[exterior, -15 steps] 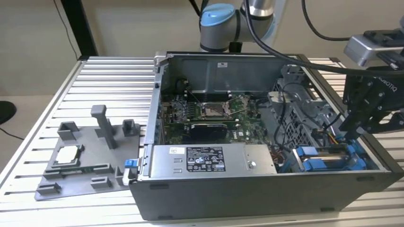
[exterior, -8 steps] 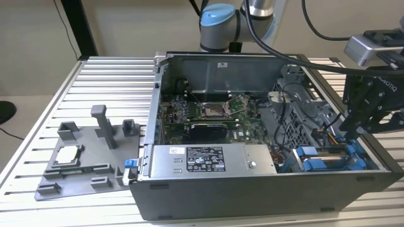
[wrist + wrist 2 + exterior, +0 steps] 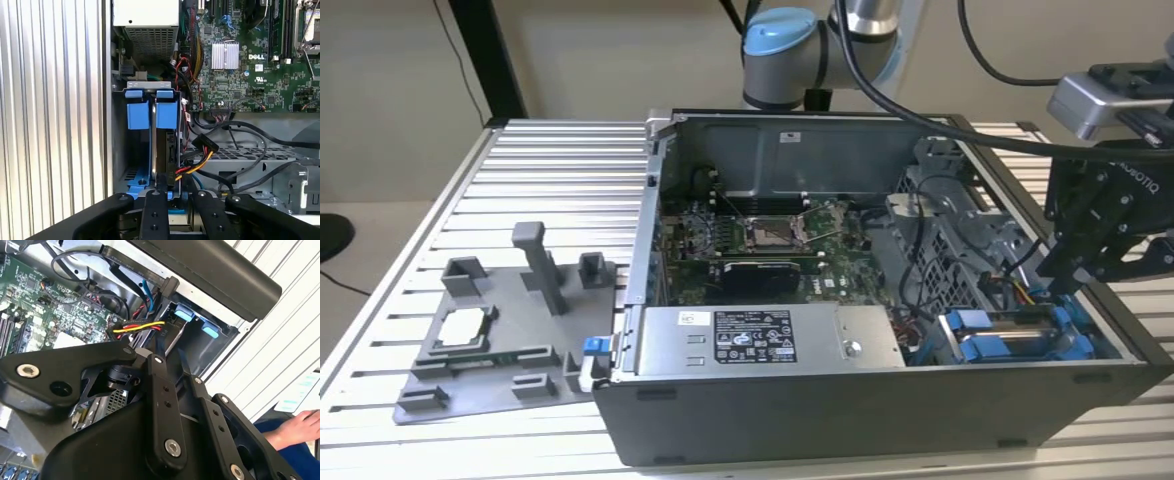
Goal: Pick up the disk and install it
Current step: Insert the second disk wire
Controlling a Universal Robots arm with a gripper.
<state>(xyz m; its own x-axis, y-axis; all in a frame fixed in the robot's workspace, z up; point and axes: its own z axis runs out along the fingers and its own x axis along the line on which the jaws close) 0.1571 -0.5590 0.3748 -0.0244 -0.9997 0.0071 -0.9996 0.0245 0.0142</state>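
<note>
One disk (image 3: 161,150) stands on edge in its bay, gripper (image 3: 172,192) not holding it.

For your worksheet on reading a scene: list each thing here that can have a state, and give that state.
Computer case: lying on its side, side panel off.
Disk: on edge in the blue-framed drive bay.
Gripper: down at the disk's end; open, holding nothing.
Grey fixture tray: on the table, holding a small chip.

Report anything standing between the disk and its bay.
Nothing visible does. In the first wrist view the disk already sits in the bay; the cables run beside it, not across.
</note>
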